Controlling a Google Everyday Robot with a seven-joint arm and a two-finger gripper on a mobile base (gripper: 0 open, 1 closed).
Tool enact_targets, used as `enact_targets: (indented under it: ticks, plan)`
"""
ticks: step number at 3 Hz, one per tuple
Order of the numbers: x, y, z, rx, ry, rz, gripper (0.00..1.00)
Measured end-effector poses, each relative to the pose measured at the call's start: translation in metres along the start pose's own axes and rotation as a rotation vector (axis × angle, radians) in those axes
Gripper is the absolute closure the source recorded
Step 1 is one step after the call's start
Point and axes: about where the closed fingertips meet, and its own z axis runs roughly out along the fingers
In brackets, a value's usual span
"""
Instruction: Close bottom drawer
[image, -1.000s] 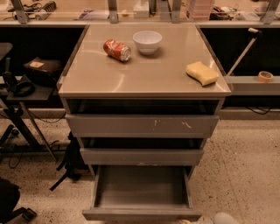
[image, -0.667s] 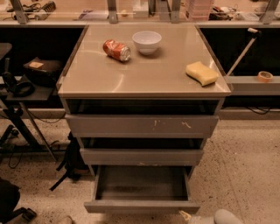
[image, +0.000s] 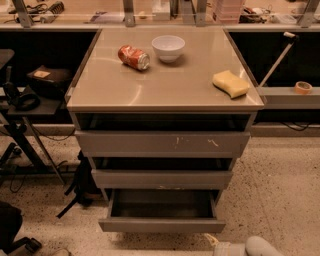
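Observation:
The bottom drawer is the lowest of three grey drawers in the cabinet. It stands partly open and its empty inside shows. Its plain flat front faces me near the lower edge of the view. My gripper comes in from the bottom right corner, just below and in front of the right end of the drawer front. The pale grey arm lies behind it. I cannot see whether the gripper touches the front.
The widest drawer front with white scratches and the middle drawer front are above it. On the cabinet top are a red can, a white bowl and a yellow sponge. A black stand is at the left.
The bottom drawer has slid inward toward the cabinet; less of its inside shows. My gripper has moved forward and up along with the drawer front.

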Motion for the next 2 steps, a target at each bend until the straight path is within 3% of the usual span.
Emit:
enact_targets:
  ticks: [2]
  plan:
    - [-0.031,-0.053,0.004,0.088,-0.083,-0.086,0.00]
